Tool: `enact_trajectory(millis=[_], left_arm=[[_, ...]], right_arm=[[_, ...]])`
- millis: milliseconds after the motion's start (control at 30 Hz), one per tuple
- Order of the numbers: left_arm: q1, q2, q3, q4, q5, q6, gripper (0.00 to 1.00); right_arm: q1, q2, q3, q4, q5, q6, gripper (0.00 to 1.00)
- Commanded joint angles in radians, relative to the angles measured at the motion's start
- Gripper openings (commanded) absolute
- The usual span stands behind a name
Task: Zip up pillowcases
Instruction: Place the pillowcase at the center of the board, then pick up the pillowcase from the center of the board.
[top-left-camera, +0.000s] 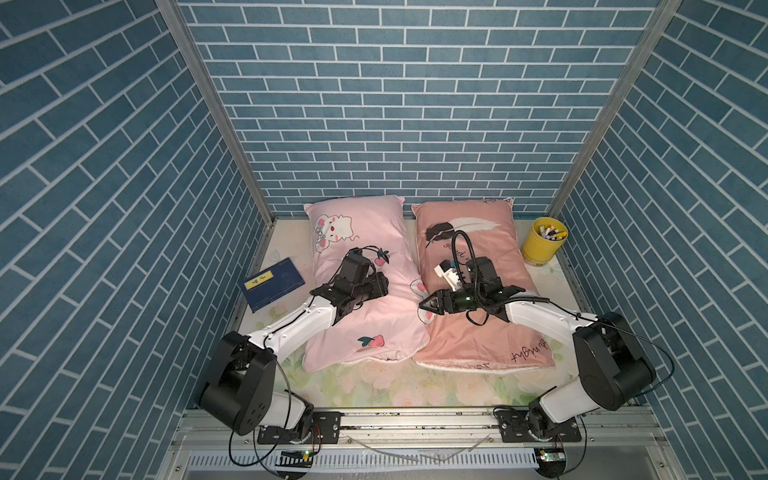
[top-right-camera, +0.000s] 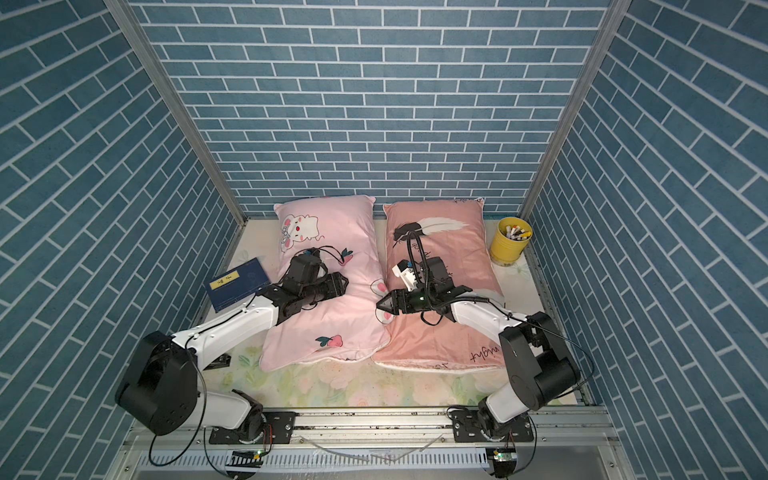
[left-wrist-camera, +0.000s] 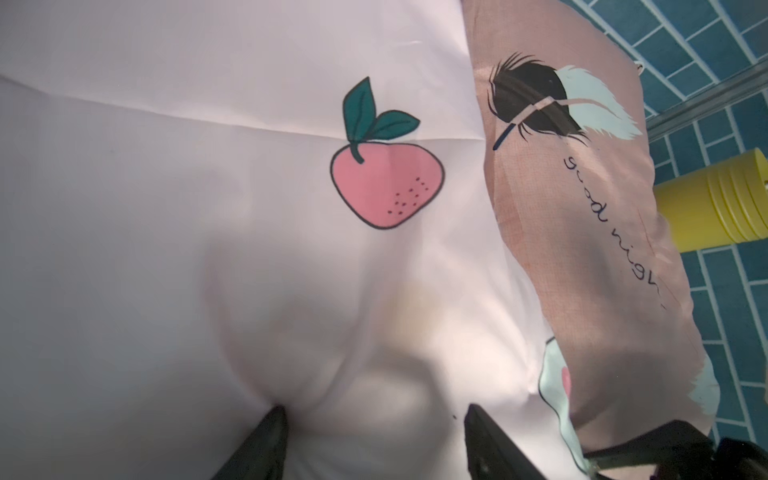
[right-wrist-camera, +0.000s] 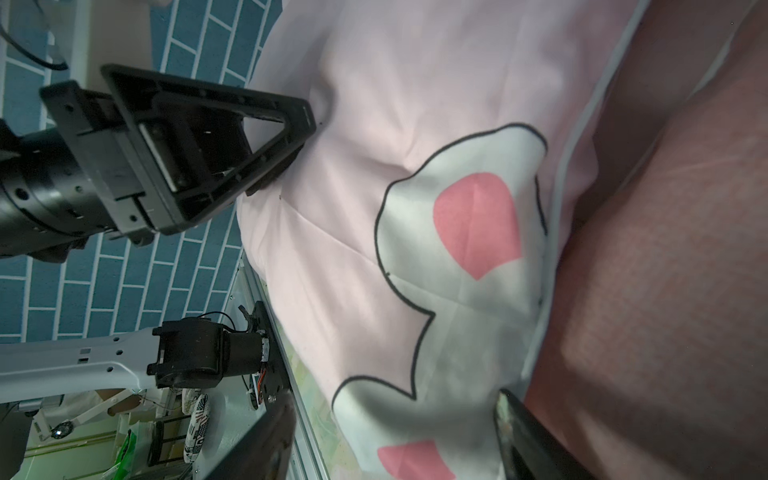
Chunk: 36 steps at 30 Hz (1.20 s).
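In both top views the salmon pillowcase (top-left-camera: 478, 340) lies on the table (top-left-camera: 395, 386) just beside the yellow cup (top-left-camera: 544, 241), and the light pink pillowcase (top-left-camera: 365, 332) lies against it on the side away from the cup. Your left pincer (top-left-camera: 380, 286) sits on the light pink one, well apart from the cup. Your right pincer (top-left-camera: 424, 309) is nearer the cup, its tip at the line where the two cases meet. In the left wrist view the left pincer (left-wrist-camera: 374, 411) is released: it is spread and pressed into the pink cloth, which dimples around it, with nothing gripped. In the right wrist view the right pincer (right-wrist-camera: 395, 399) is released too, spread over the bunny-print edge with nothing between its fingers. Expect both cases to be light, soft and limp, so the cloth will likely bunch and slide over the stuffing rather than resist. My judgement is that you should pinch the hem beside the zip with one pincer to keep it taut and take the pull with the other. The pull is too small to make out here, though the end of the pink case farthest from the cup looks gapped.
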Motion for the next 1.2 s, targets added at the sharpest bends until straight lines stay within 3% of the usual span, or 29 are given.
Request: enact_trajectory(millis=[0, 300, 633, 867, 1167], left_arm=[[0.013, 0.030, -0.025, 0.054, -0.017, -0.032, 0.69], [0.071, 0.128, -0.017, 0.087, -0.025, -0.039, 0.68], [0.082, 0.156, -0.001, 0.104, -0.022, -0.050, 0.68], [0.086, 0.167, 0.004, 0.112, -0.020, -0.047, 0.68], [0.088, 0.184, -0.002, 0.133, -0.011, -0.049, 0.67]], right_arm=[[0.002, 0.043, -0.015, 0.066, -0.016, -0.043, 0.77], [0.007, 0.041, -0.046, 0.069, 0.013, -0.067, 0.81], [0.084, 0.080, -0.089, 0.246, -0.091, 0.004, 0.80], [0.125, 0.065, -0.158, 0.263, -0.142, 0.027, 0.79], [0.157, -0.070, -0.350, 0.418, -0.142, 0.199, 0.73]])
